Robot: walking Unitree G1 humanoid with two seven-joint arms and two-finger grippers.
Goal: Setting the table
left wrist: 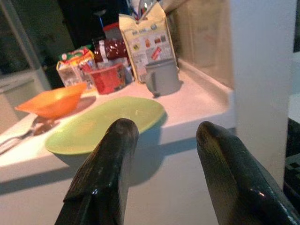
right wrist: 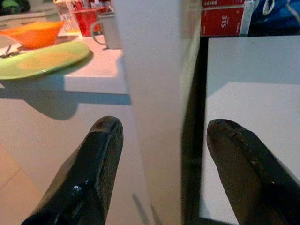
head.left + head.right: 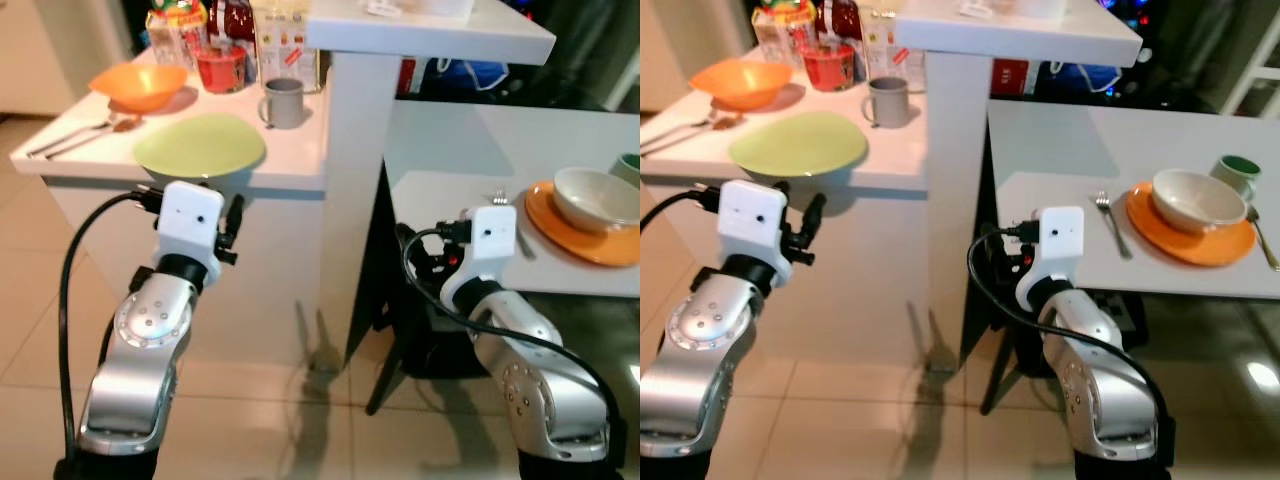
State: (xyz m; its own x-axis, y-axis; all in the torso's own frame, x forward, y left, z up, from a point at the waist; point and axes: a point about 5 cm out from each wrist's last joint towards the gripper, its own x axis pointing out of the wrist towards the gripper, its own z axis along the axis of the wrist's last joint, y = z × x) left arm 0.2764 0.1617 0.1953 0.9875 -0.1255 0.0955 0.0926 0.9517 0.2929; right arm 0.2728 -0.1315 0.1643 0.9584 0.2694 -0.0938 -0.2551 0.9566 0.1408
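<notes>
A light green plate [image 3: 198,145] lies at the front edge of the white counter [image 3: 290,160]. Behind it stand an orange bowl [image 3: 138,85], a grey mug [image 3: 284,102] and a fork and spoon [image 3: 75,135]. My left gripper [image 1: 161,140] is open and empty, just below and in front of the green plate [image 1: 103,123]. On the white table [image 3: 1060,170] to the right sit an orange plate [image 3: 1230,240] with a white bowl [image 3: 1195,198], a fork [image 3: 1110,225] and a green cup [image 3: 1238,170]. My right gripper [image 2: 164,138] is open, empty, facing the counter's white side panel [image 2: 150,93].
A red cup [image 3: 222,68], a carton and food packets [image 1: 143,42] crowd the back of the counter. A raised white shelf [image 3: 430,30] tops the panel. Beige floor tiles [image 3: 280,420] lie below. A dark chair frame [image 3: 400,350] stands under the table.
</notes>
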